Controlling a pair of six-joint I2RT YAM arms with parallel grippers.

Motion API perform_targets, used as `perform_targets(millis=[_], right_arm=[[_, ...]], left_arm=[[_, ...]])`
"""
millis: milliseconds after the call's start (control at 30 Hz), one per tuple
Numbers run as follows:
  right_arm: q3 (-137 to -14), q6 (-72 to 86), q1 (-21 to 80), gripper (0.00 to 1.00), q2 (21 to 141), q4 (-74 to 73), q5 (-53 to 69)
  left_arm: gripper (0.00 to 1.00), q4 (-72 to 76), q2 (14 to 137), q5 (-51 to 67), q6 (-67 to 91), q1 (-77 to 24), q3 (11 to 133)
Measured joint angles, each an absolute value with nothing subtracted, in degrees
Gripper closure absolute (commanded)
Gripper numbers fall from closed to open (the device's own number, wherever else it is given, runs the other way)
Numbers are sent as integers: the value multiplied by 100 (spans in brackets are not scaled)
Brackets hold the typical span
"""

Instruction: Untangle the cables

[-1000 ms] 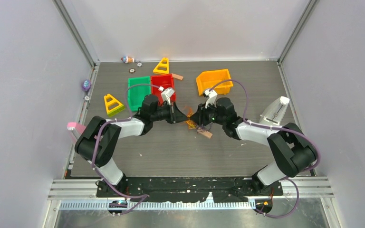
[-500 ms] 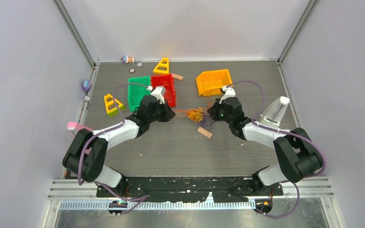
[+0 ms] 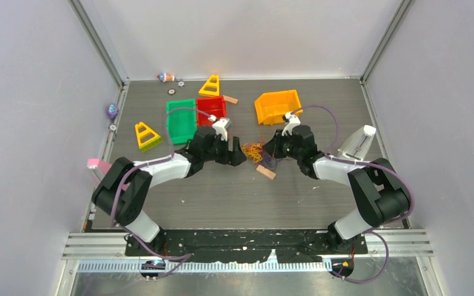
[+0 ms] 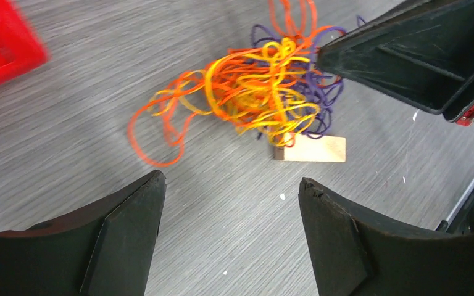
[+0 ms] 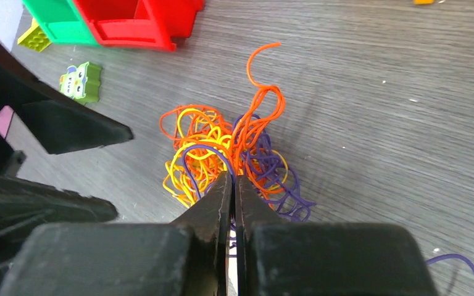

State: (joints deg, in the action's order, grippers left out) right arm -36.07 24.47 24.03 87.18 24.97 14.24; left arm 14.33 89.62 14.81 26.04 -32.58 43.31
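On the left, the left fingers (image 4: 129,228) stand wide open and hold nothing. They hover low over the grey table (image 4: 68,123), and only bare tabletop shows between them. A corner of the red bin (image 4: 0,43) shows off to their left.

The cables (image 4: 256,92) lie just ahead of those open tips, beyond them and not between them. They form one loose clump on the table, near the middle, between the two arms. Orange loops spread out on the side nearer the left fingers, yellow strands bunch in the core, and dark purple ones curl out on the side toward the other arm. A small wooden block (image 4: 311,148) lies flat against the near edge of the clump, touching the yellow strands.

On the right, the right fingers (image 5: 222,191) are pressed together with hardly a slit between them. Their tips sit at the edge of the clump, where a purple loop and several orange strands run down to them. One orange end sticks up and away from the heap on the far side. Whether a strand is actually pinched between the tips cannot be told from these views. From the top view the two arms face each other across the clump, with the closed tips touching it and the open ones just short of it.
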Motion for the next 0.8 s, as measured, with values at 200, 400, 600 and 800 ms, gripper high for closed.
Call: perform_targets(millis=[200,400,600,800], right_arm=[[-3607,2510,2403,94,8788,2641,1734],[-3607,2552,2403,95,8814,2711,1844],[-3607,2550,2403,95,8816,2679,1769],[-3647,2543,2410,95,8805,2121,1011]], left_arm=[[21,1212,9782,1719,2451,-3603,5201],[26,958,10449,2062,2462,-3632,5780],[100,478,10680,2112,2462,-3625,6031],[100,416,10621,1997,2449,-3531,5955]])
